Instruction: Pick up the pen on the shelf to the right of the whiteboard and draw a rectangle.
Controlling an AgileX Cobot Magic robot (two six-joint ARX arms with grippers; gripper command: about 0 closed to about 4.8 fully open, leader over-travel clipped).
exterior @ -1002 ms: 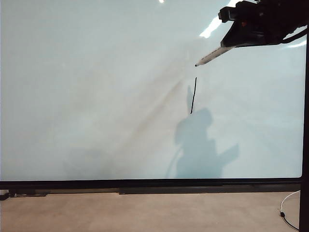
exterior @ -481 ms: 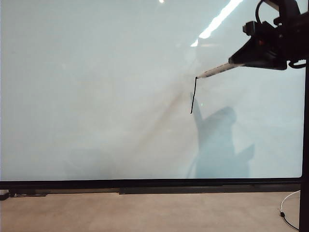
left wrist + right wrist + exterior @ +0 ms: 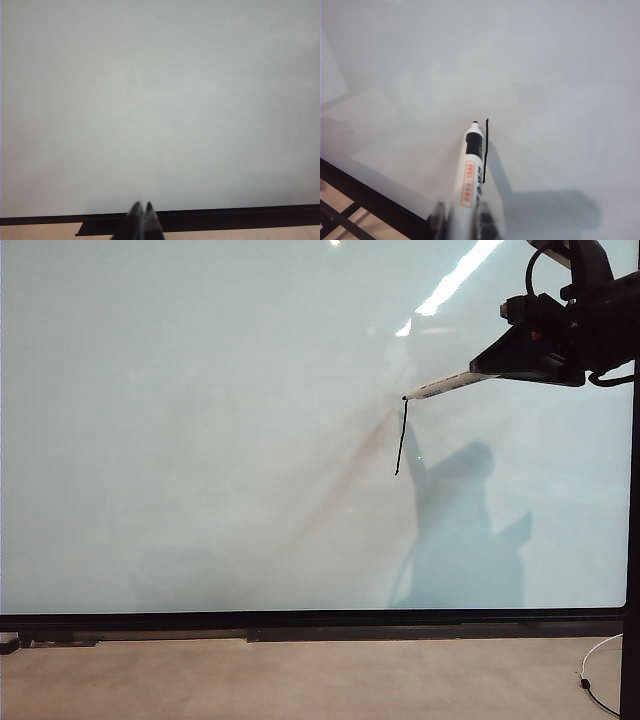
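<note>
While the right gripper [image 3: 478, 371] has its jaws closed on the back of the pen [image 3: 440, 387], light, stiff and slippery, its tip is just off the line's [image 3: 401, 437] top on the whiteboard, and the left gripper [image 3: 142, 210], jaws together, waits near the lower frame.
</note>
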